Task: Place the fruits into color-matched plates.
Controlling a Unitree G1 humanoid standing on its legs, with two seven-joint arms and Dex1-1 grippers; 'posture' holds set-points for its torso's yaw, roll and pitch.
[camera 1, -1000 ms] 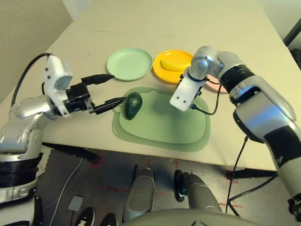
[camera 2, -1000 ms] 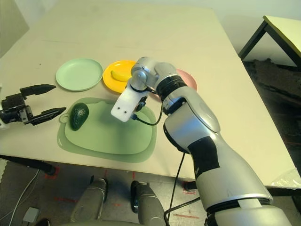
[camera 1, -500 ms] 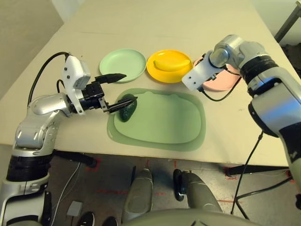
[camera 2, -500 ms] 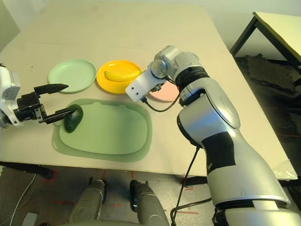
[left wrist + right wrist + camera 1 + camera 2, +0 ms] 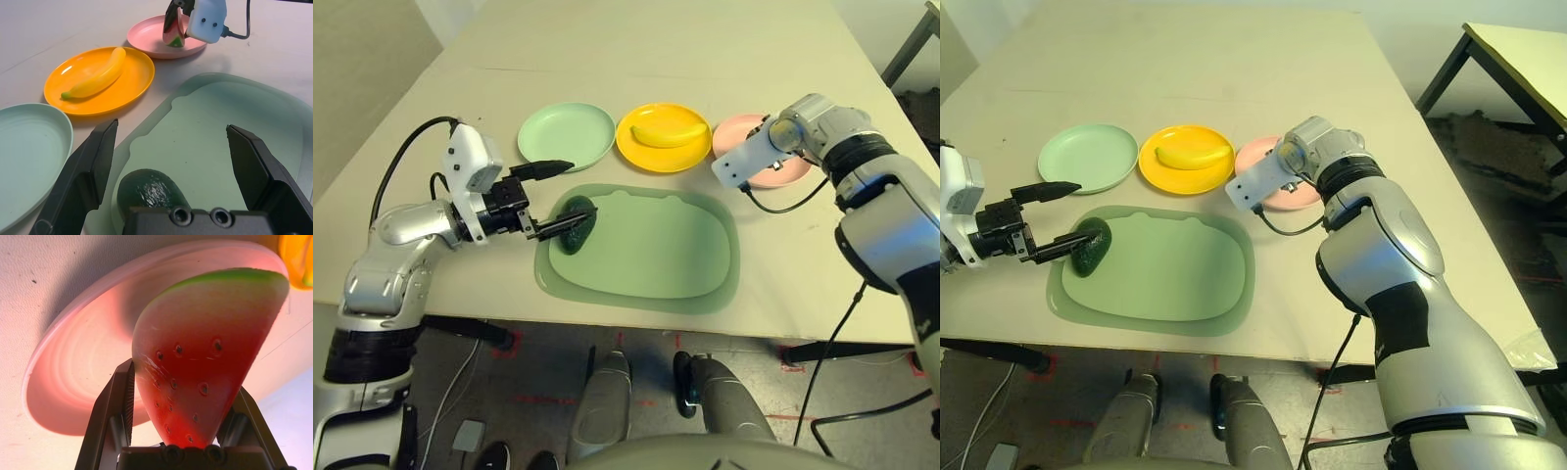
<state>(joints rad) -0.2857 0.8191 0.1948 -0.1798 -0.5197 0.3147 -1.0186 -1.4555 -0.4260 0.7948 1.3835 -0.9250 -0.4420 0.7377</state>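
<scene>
Clamped between two black fingers (image 5: 112, 416) rising from the bottom edge: a red watermelon wedge (image 5: 205, 357), green rind uppermost, dark seeds dotted across. Behind it, spanning centre to upper left, the pale pink plate (image 5: 83, 367). Yellow at the upper right corner.

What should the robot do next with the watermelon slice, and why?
Probably lower it a little and let go. The right gripper is shut on the watermelon wedge and holds it right over the pink plate, the matching colour. The banana already lies on the yellow plate, and the open left gripper waits at the avocado.
</scene>
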